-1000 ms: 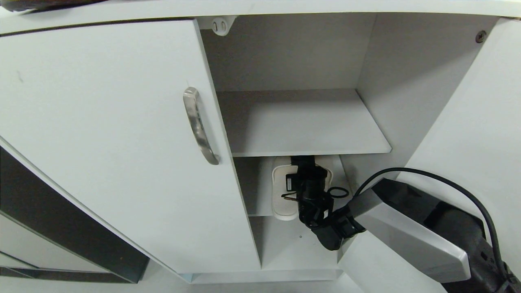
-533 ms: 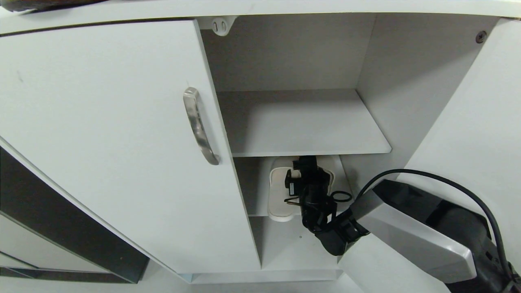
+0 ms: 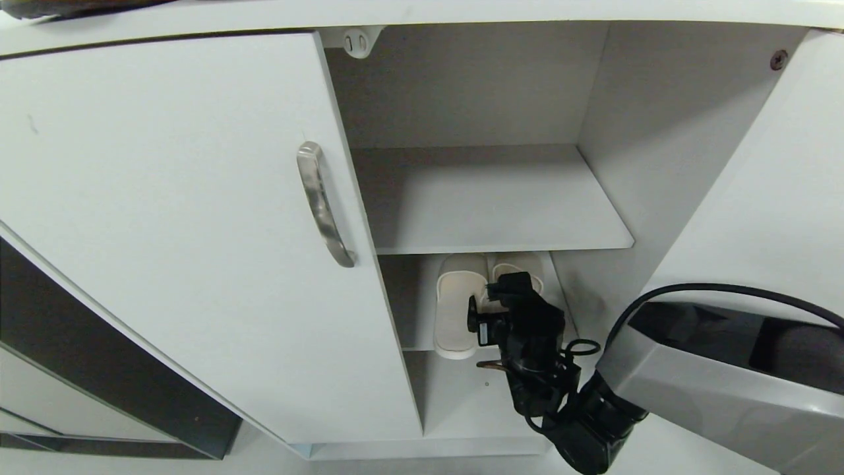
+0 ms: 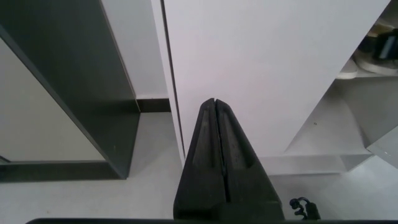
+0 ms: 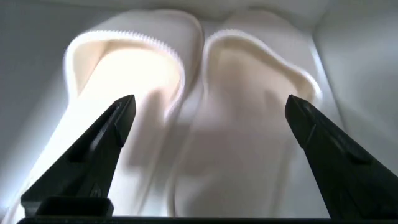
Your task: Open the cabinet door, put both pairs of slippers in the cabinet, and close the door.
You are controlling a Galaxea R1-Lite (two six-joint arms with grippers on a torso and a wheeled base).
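A pair of cream slippers [image 3: 455, 310] lies side by side on the cabinet's lower shelf [image 3: 417, 330], toes pointing inward. My right gripper [image 3: 506, 285] is just in front of the right-hand slipper [image 3: 524, 269], open, with nothing between its fingers. The right wrist view shows both slippers [image 5: 249, 81] close up beyond the spread fingers of the right gripper [image 5: 210, 102]. My left gripper [image 4: 214, 106] is shut and empty, low in front of the closed left door [image 4: 261, 56].
The right cabinet door [image 3: 778, 198] stands swung open. The left door [image 3: 165, 198], with a metal handle [image 3: 323, 204], is closed. The upper shelf [image 3: 488, 198] and the bottom compartment [image 3: 455, 396] are bare. A dark panel [image 4: 62, 93] stands beside the cabinet.
My right gripper has drawn back out of the lower shelf toward me, leaving the slippers there. Before that, the left slipper was pushed slightly leftward.
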